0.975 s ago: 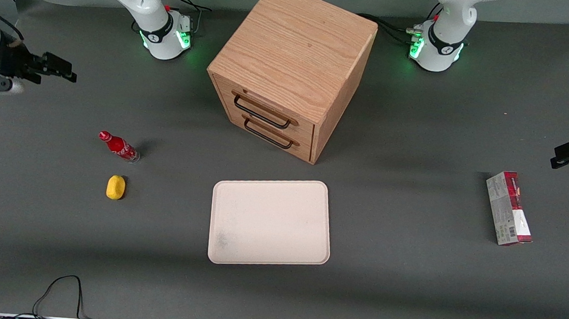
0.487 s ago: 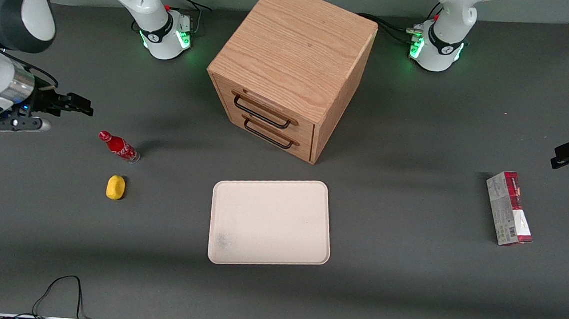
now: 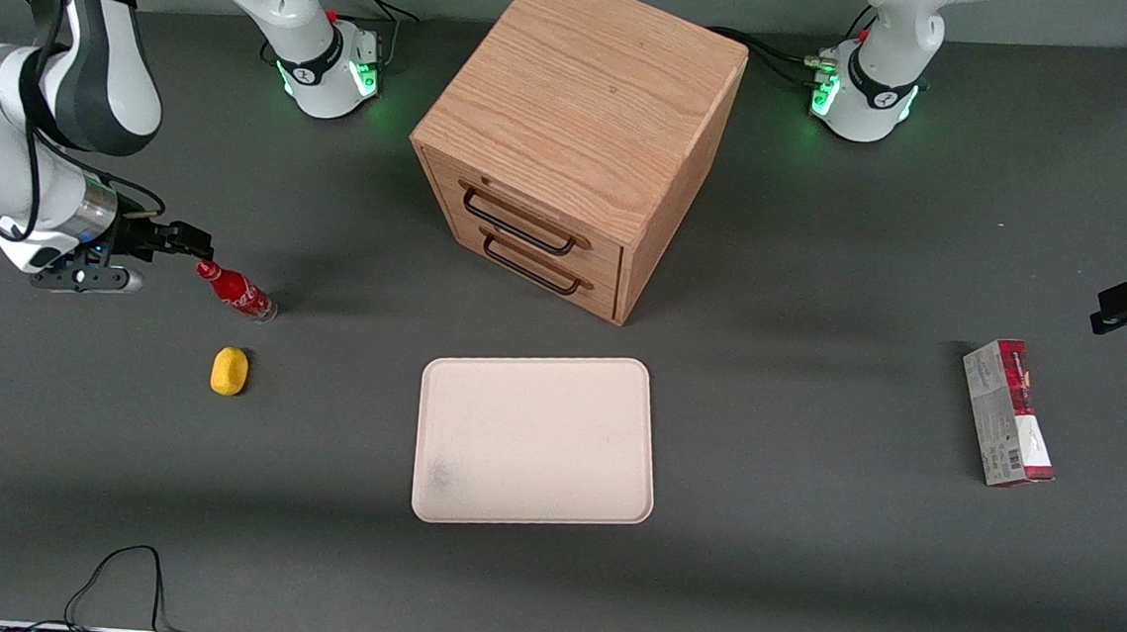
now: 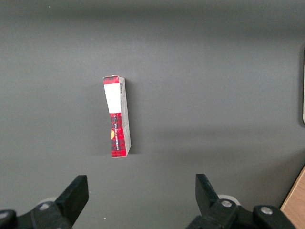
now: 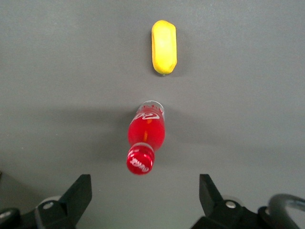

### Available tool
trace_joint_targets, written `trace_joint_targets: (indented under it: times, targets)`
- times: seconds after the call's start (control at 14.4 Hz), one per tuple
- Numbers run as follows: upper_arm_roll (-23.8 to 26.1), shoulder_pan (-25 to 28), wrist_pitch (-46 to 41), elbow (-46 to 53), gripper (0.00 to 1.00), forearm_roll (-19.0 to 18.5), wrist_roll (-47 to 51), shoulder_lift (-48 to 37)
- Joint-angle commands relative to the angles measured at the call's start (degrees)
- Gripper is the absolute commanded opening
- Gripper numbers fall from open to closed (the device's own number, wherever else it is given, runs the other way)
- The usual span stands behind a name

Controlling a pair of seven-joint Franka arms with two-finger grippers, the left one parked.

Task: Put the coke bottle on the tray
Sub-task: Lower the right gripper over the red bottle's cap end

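Red and small, the coke bottle (image 3: 236,291) (image 5: 145,141) stands upright on the grey table (image 3: 824,275), well apart from the tray (image 3: 535,440), toward the working arm's end. Beside the bottle's cap hangs the gripper (image 3: 194,243) (image 5: 143,200), its fingers (image 5: 78,191) spread wide with nothing between them. A yellow lump (image 3: 229,371) (image 5: 164,46) lies near the bottle, nearer the front camera.

Light: even, fairly bright, from overhead; the dark grey tabletop (image 3: 804,571) shows no glare.
Shadows: soft and broad beside the wooden drawer box (image 3: 576,138); a faint one under the coke bottle (image 5: 146,138).
Glow: green lamps on the arm bases.
Focus: front view sharp; the gripper (image 5: 143,200) is slightly blurred in the right wrist view.
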Motion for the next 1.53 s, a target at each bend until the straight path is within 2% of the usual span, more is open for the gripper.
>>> trace_joint_targets:
  times: [0.0,0.42,0.91,0.97,1.04,1.11,1.18,1.46]
  targets:
    - [-0.04,-0.18,3.74,-1.91,1.00,-0.47,-0.89,0.78]
    - [0.04,0.00,10.79,-7.63,1.00,-0.47,-0.89,0.52]
    - [0.04,0.00,11.05,-7.81,0.99,-0.47,-0.98,0.61]
    - [0.04,0.00,11.40,-7.81,0.85,-0.47,-0.98,0.61]
    - [0.04,0.00,11.49,-7.81,0.48,-0.47,-0.81,0.61]
    - [0.04,0.00,11.50,-7.81,0.14,-0.47,-0.72,0.61]
    - [0.04,0.00,11.58,-7.81,0.00,-0.47,-0.63,0.61]
    - [0.04,0.08,11.50,-7.73,0.00,-0.47,-0.63,0.61]
